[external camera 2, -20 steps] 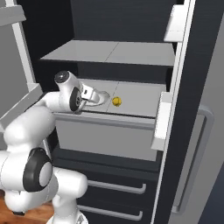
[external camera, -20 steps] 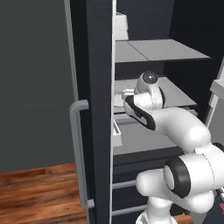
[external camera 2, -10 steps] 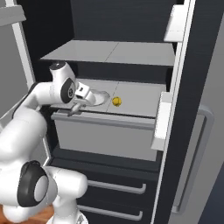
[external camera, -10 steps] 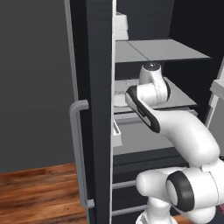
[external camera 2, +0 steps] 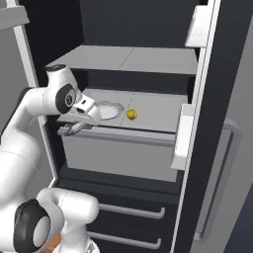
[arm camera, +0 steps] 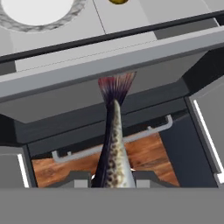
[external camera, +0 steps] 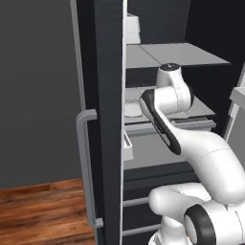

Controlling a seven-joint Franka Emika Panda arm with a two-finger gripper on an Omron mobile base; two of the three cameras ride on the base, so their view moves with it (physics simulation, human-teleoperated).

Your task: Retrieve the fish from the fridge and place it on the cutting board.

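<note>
The fish (arm camera: pixel 113 144), slender, speckled grey with a purplish tail, sticks out from between my fingertips in the hand view. My gripper (arm camera: pixel 114 177) is shut on it. In the right base view the gripper (external camera 2: pixel 78 123) hangs over the front edge of the middle shelf of the open black fridge (external camera 2: pixel 148 59), and the fish (external camera 2: pixel 68 131) pokes out to the left below it. In the left base view my arm reaches into the fridge (external camera: pixel 107 95) past its door edge. The cutting board is out of view.
A white plate (external camera 2: pixel 109 109) and a small yellow item (external camera 2: pixel 132 114) lie on the middle shelf. A grey drawer front (external camera 2: pixel 118 153) sits below. The open doors with grey bar handles (external camera: pixel 86 167) (external camera 2: pixel 232 183) flank the arm on both sides.
The arm's upper joints have risen, and the hand with the fish has drawn back from over the plate to the shelf's front edge. The grip has stayed shut.
</note>
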